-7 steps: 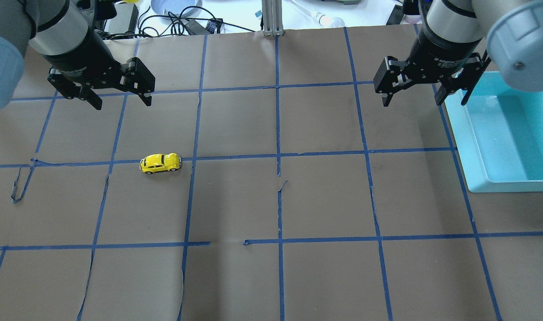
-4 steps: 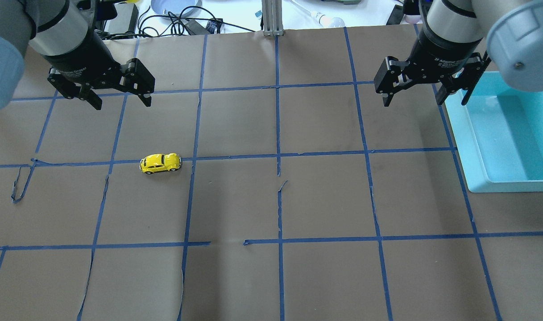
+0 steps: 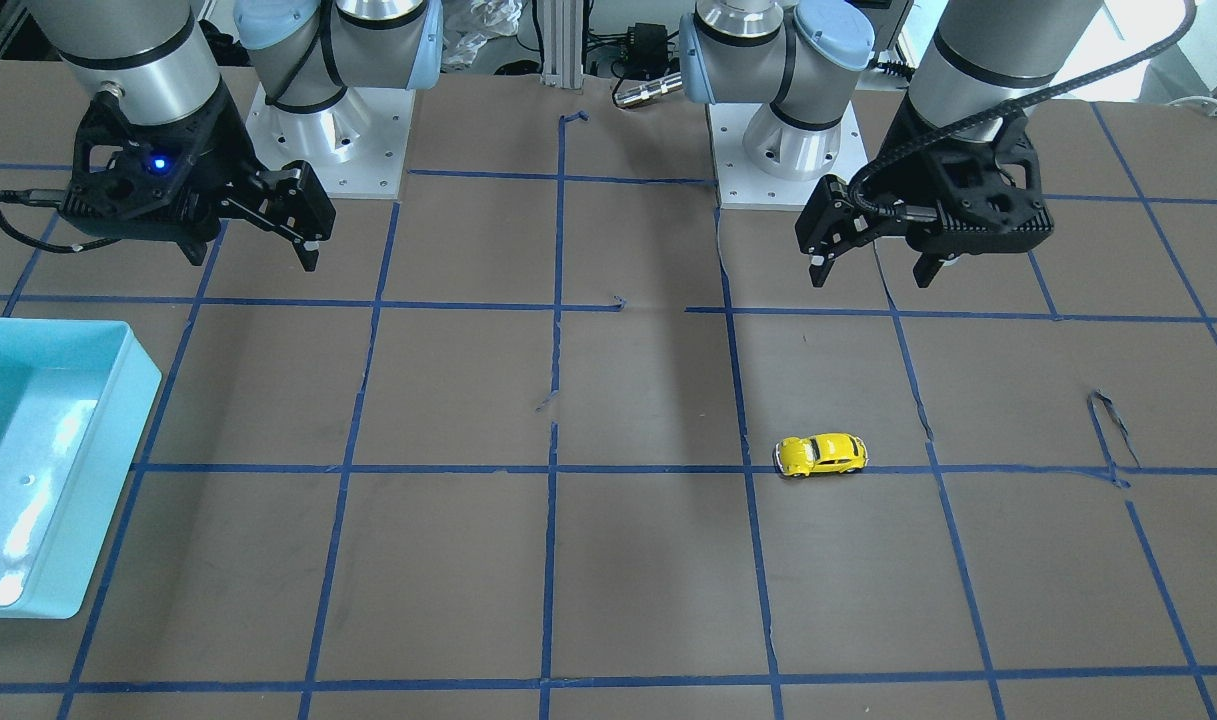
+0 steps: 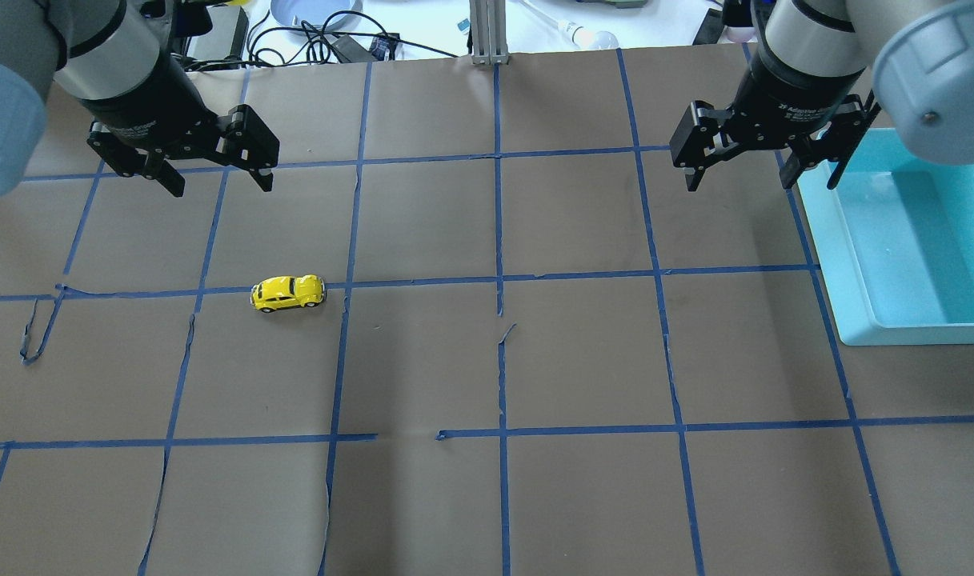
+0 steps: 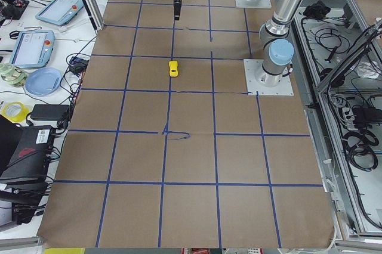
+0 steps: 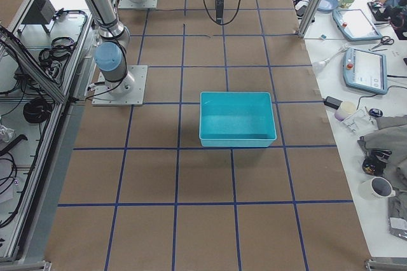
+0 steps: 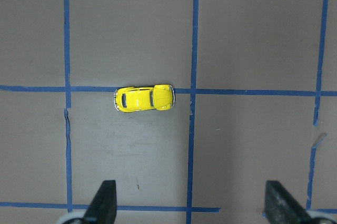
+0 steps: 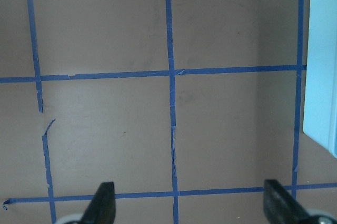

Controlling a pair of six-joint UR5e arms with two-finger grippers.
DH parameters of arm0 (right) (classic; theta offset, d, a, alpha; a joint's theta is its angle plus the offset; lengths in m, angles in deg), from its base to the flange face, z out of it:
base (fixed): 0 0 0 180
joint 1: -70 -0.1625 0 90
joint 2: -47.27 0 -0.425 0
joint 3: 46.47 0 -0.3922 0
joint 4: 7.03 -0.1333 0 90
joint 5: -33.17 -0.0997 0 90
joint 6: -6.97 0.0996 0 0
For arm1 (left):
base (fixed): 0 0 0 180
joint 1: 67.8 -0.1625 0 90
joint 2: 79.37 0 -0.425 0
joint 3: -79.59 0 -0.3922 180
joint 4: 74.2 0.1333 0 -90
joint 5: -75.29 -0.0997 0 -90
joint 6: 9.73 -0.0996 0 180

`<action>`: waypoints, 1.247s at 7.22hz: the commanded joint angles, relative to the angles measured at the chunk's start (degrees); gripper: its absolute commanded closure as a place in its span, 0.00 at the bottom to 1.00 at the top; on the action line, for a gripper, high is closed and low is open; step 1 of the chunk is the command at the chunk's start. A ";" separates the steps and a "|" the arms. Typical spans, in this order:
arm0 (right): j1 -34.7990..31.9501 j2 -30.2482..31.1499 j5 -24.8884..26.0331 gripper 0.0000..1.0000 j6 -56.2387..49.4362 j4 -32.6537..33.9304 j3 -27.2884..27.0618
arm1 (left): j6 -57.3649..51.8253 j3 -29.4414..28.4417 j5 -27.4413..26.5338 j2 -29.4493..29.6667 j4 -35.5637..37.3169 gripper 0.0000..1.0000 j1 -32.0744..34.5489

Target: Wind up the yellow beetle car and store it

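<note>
The yellow beetle car [image 4: 288, 293] stands on its wheels on the brown table, on a blue tape line left of the middle. It also shows in the front view [image 3: 821, 454], the left side view [image 5: 173, 68] and the left wrist view [image 7: 144, 98]. My left gripper [image 4: 218, 182] hangs open and empty above the table, behind the car and well apart from it; it also shows in the front view [image 3: 873, 275] and the left wrist view [image 7: 192, 211]. My right gripper [image 4: 763, 182] is open and empty beside the bin's left edge; it also shows in the front view [image 3: 253, 258].
A light blue open bin [image 4: 907, 240] stands at the right side of the table, also in the front view [image 3: 38, 450] and the right side view [image 6: 236, 118]. Blue tape lines [image 4: 499, 280] grid the table; some strips are peeling. Cables and clutter [image 4: 318, 32] lie beyond the far edge.
</note>
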 commanded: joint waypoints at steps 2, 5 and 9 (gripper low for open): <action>0.00 -0.08 0.37 0.00 0.03 0.00 0.00 | -0.05 0.13 0.19 0.00 0.00 0.00 0.00; 0.00 -0.08 0.37 0.00 0.03 0.00 0.00 | -17.48 3.01 0.02 1.14 0.69 0.00 -2.63; 0.09 -0.08 0.54 0.00 -0.06 -0.09 -0.09 | -51.62 6.72 -0.42 6.57 4.30 0.02 -2.81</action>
